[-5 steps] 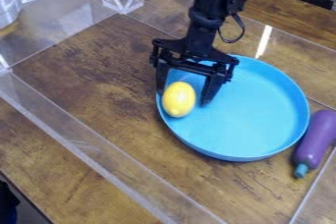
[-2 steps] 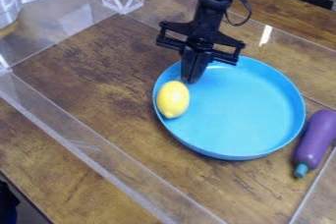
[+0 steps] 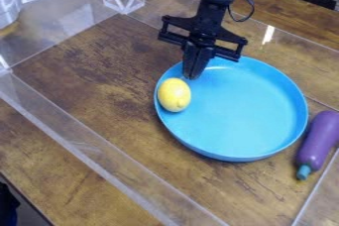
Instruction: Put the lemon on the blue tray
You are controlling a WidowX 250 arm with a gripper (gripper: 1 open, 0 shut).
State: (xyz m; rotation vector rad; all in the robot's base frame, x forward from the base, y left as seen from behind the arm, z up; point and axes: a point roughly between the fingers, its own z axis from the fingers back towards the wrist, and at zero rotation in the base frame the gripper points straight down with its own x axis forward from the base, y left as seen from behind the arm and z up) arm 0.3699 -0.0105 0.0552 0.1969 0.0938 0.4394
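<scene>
- Worktop (image 3: 93, 81): dark wood, filling the frame.
- Tray (image 3: 252, 111): blue, round, right of centre.
- Eggplant (image 3: 318, 141): purple, at the right edge, just beside the tray's rim.
- Claw (image 3: 196, 71): closed, empty, pointing down over the tray's upper-left rim.
- Lemon (image 3: 173, 94): lies in the tray at its left edge, below the claw, apart from it.

Free room lay over the blue tray (image 3: 252, 106): its centre and right half were bare. The lemon (image 3: 173, 94) occupied the tray's left edge, inside the rim. The gripper (image 3: 195, 71), fingers closed together and pointing down, stood over the tray's far-left rim, just beyond the lemon, blocking approach from behind. A purple eggplant toy (image 3: 318, 143) lay just outside the tray's right rim. A clear plastic wall (image 3: 79, 131) bounded the wooden table (image 3: 79, 81) left of the tray
</scene>
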